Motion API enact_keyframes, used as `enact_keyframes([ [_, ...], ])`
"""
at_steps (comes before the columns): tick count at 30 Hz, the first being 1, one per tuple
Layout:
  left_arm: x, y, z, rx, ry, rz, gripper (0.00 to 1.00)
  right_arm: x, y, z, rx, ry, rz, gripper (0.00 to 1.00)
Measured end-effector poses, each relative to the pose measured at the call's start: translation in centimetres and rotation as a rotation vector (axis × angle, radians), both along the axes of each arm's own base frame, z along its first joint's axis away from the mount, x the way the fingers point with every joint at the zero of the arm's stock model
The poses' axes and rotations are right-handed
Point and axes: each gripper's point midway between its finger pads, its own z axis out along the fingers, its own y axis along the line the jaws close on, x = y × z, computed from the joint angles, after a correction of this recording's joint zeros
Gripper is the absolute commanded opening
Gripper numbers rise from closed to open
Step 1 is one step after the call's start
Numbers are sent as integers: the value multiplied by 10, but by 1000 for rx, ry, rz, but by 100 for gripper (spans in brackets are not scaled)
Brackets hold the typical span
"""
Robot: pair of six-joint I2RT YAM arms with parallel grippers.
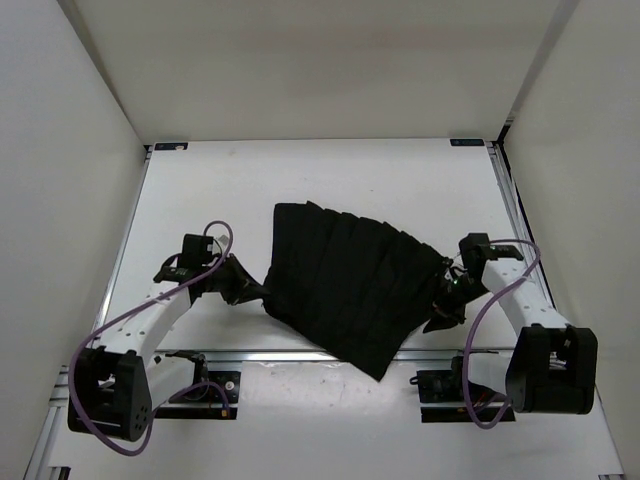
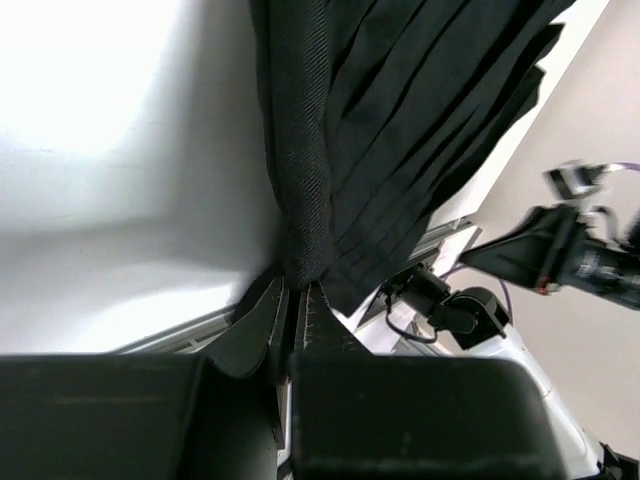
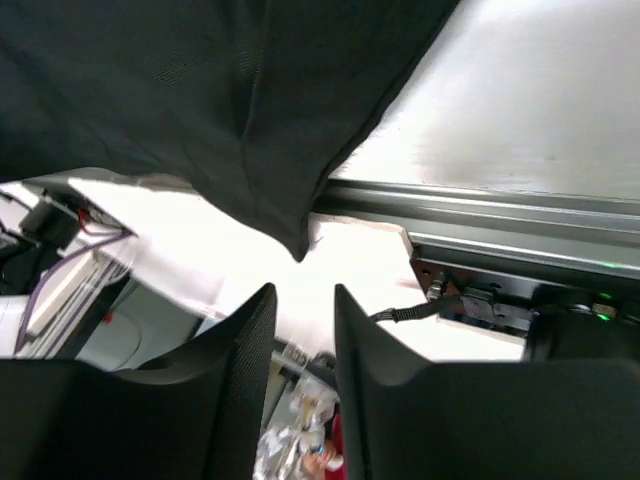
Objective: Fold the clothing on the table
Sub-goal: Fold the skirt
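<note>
Clothing (image 1: pixel 345 290) lies in the middle of the table (image 1: pixel 230 190). Its near corner droops over the near rail (image 1: pixel 250 353), so I judge it sits too close to me for a clean fold. My left gripper (image 2: pixel 295 292) is clamped on the bunched left edge, which I read as an anchor for pulling the cloth flat. My right gripper (image 3: pixel 303 305) sits by the right edge, jaws apart with nothing between them, and a hanging corner is just beyond its tips. Farther out, the black fabric fans into straight pleats, lying flat and unfolded, with a square far-left edge.
</note>
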Motion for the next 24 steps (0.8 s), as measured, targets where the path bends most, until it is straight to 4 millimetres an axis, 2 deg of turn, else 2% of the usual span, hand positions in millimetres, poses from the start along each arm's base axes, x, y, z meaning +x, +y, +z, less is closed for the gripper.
enact_keyframes([
  [3,-3,-2,-5,2,19,-11,0,18,-3,15,-30,-62,-10,36],
  [5,-4,-4,-6,2,22,-20,0,36,-3,26,-43,-129,-17,32],
  [8,-4,-6,-7,2,25,-29,0,58,2,27,-59,-202,-24,14],
  [10,-4,-8,-8,0,25,-33,0,68,6,18,-58,-203,-27,3],
  [14,-5,-9,-9,2,25,-42,0,87,7,-21,-80,-115,-42,0],
  [18,-5,-8,-9,-1,22,-53,0,93,2,-58,-146,-3,-13,0],
  [21,-5,-6,-11,-5,26,-58,0,115,0,-67,-177,14,16,0],
  [24,-5,-3,-14,-8,39,-61,0,152,1,-67,-184,-29,28,0],
])
